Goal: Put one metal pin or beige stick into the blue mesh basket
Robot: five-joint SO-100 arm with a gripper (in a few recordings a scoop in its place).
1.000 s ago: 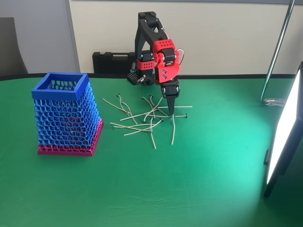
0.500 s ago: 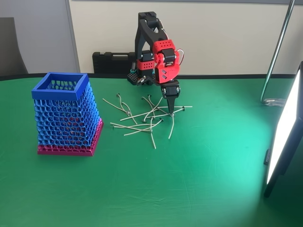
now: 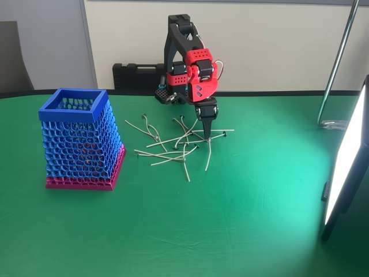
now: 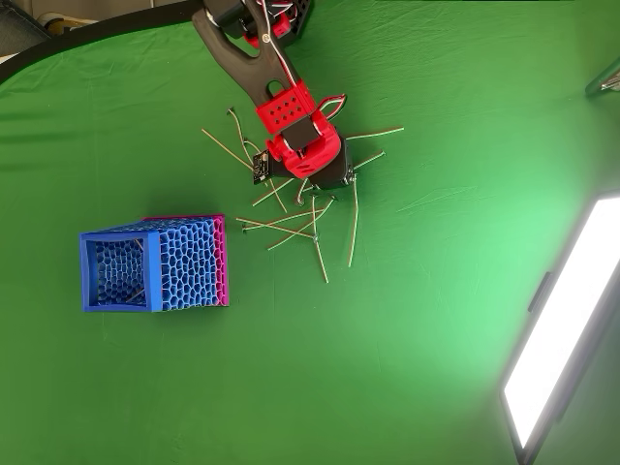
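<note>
Gripper [image 3: 207, 134] points straight down at the right edge of the pin pile, tips down among the pins near the green cloth [image 3: 242, 219]. Fingers look pressed together into one narrow point in the fixed view; whether they pinch a pin or are just closed over the pile, cannot tell, since the overhead view has the red wrist covering the tips.

Target metal pin [image 3: 209, 154] is the nearly straight one running from just under the tips toward the camera, long axis close to vertical in the fixed view. In the overhead view the same metal pin [image 4: 353, 221] runs top to bottom, its upper end right beside the gripper [image 4: 341, 176], the rest trailing away from the arm base. So the pin lies directly below and forward of the claw, upper end at the tips.

Other pins [image 3: 167, 144] are crossed and bent to the left of it.

Blue mesh basket [image 3: 81, 138] stands upright well apart, far left in the fixed view, open rim up. The move likely turns on lifting that upper end clear, then carrying left.
</note>
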